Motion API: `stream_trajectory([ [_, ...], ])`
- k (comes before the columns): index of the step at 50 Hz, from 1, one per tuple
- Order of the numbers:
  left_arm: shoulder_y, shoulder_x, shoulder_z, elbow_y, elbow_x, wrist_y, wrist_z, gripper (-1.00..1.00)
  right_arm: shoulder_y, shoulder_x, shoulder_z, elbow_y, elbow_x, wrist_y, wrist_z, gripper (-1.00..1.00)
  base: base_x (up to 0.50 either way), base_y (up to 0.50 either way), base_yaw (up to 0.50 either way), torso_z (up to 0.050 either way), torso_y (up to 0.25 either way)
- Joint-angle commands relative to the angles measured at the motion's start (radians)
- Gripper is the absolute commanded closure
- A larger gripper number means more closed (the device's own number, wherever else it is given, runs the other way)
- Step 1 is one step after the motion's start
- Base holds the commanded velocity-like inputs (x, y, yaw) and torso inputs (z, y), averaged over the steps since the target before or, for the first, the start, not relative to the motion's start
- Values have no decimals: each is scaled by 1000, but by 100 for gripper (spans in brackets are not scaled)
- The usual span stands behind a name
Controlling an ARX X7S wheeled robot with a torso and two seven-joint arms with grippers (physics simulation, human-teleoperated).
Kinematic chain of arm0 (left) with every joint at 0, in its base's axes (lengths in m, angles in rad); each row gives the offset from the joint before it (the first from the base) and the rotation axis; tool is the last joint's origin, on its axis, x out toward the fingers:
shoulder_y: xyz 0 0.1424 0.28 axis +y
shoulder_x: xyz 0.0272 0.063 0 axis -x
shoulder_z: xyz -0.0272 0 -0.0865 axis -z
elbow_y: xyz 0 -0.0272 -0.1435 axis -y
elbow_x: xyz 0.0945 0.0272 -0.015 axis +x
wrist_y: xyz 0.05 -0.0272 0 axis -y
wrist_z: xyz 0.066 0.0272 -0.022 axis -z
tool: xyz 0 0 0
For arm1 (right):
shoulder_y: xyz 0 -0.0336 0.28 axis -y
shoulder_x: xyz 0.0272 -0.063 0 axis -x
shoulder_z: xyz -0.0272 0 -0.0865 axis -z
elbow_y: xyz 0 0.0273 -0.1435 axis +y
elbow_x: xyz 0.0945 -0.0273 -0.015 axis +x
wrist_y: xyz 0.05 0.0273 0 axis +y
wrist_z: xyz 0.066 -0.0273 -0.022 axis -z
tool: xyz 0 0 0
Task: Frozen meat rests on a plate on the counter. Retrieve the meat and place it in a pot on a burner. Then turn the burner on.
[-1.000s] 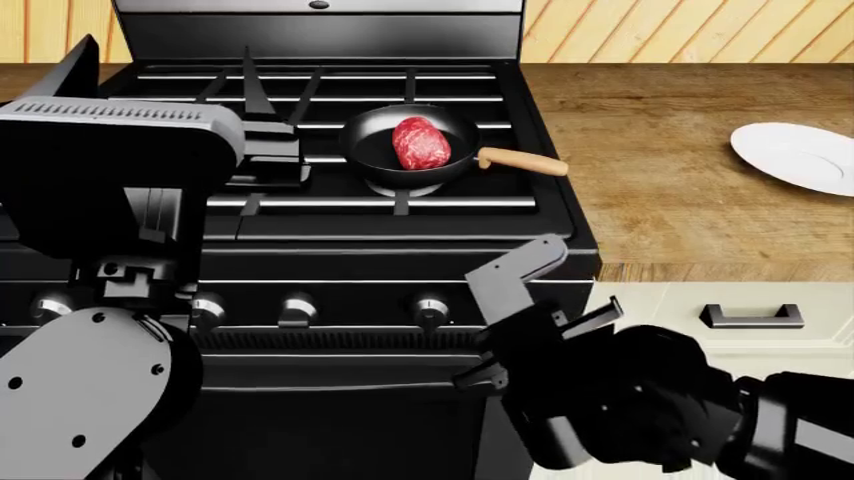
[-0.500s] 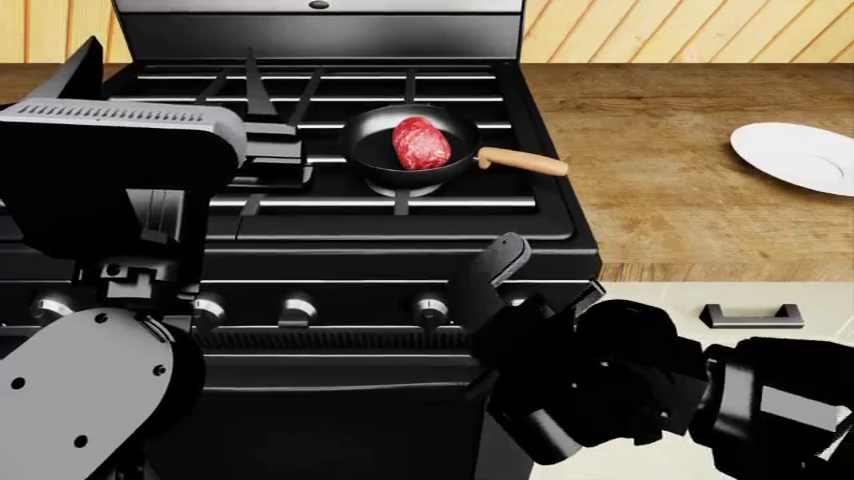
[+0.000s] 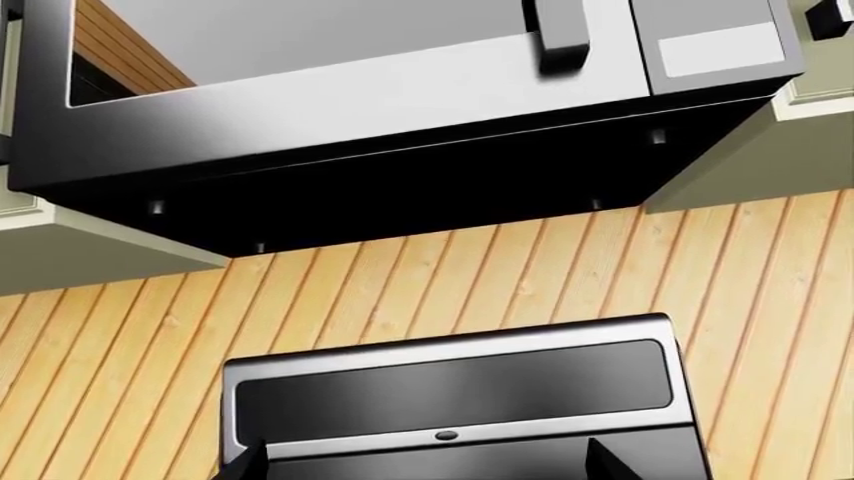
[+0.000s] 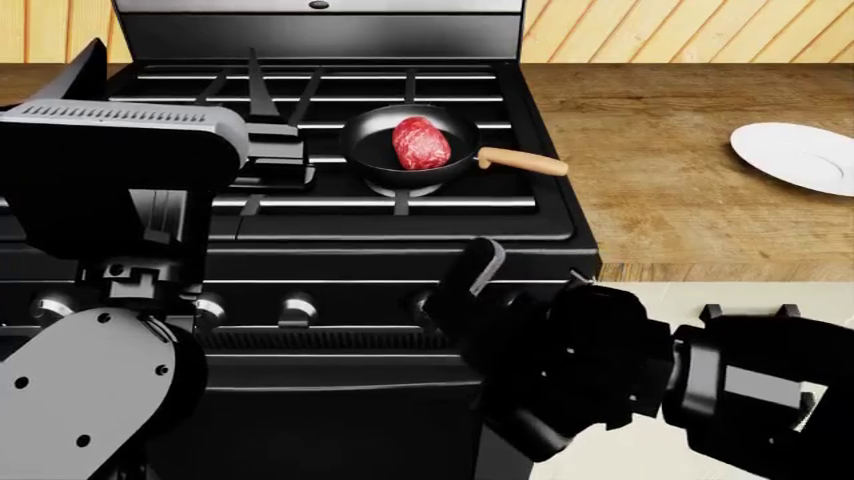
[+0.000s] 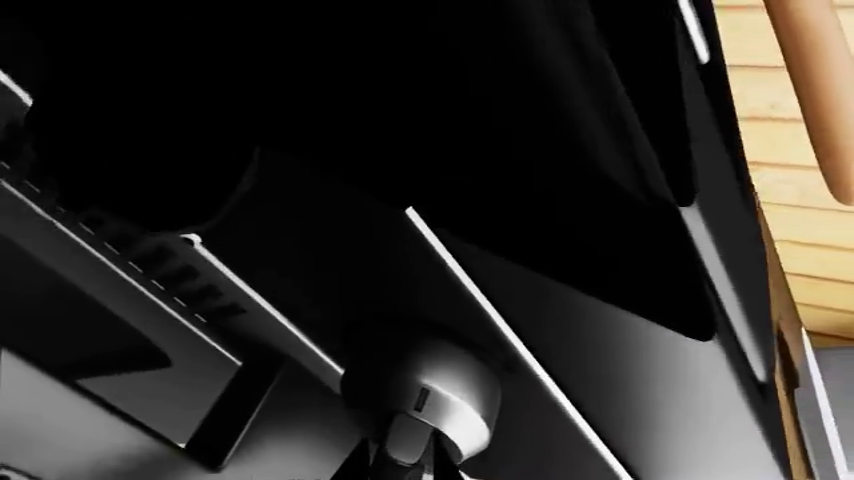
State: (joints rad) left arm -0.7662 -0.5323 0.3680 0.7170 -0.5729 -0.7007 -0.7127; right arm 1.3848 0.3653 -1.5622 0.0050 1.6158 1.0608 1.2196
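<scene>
The frozen meat (image 4: 420, 142), a rounded red lump with pale marbling, already lies in the pot (image 4: 387, 156) on the stove's grates, and the white plate (image 4: 798, 157) sits bare on the tabletop (image 4: 667, 200) far right. So lighting the burner is the step in hand. The right claw (image 4: 461, 290) is up against the knob (image 5: 424, 398) on the stove front; whether it has clenched cannot be told. Next it likely needs a firm pinch and a twist. The left claw's state is hidden.
</scene>
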Motion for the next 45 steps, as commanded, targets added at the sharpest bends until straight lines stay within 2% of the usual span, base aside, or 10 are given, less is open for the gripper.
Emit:
stream_trajectory([
  [1, 1, 1, 2, -3, 0, 5, 0, -100, 46, -4, -84, 149, -104, 161, 57, 100, 0, -4, -4, 0, 0],
  [23, 0, -2, 1, -2, -6, 4, -3, -100, 63, -81, -229, 194, -133, 324, 40, 100, 3, -4, -5, 0, 0],
  [30, -1, -1, 3, -4, -5, 6, -3, -100, 38, -70, -234, 197, -120, 318, 49, 100, 4, -3, -6, 0, 0],
  [31, -1, -2, 3, -3, -5, 6, -3, -100, 28, -61, -227, 194, -110, 310, 56, -100, 0, -6, -6, 0, 0],
  [45, -17, 1, 2, 5, -14, -3, -7, -100, 27, 0, -168, 105, -6, 290, 186, -100, 0, 0, 0, 0, 0],
])
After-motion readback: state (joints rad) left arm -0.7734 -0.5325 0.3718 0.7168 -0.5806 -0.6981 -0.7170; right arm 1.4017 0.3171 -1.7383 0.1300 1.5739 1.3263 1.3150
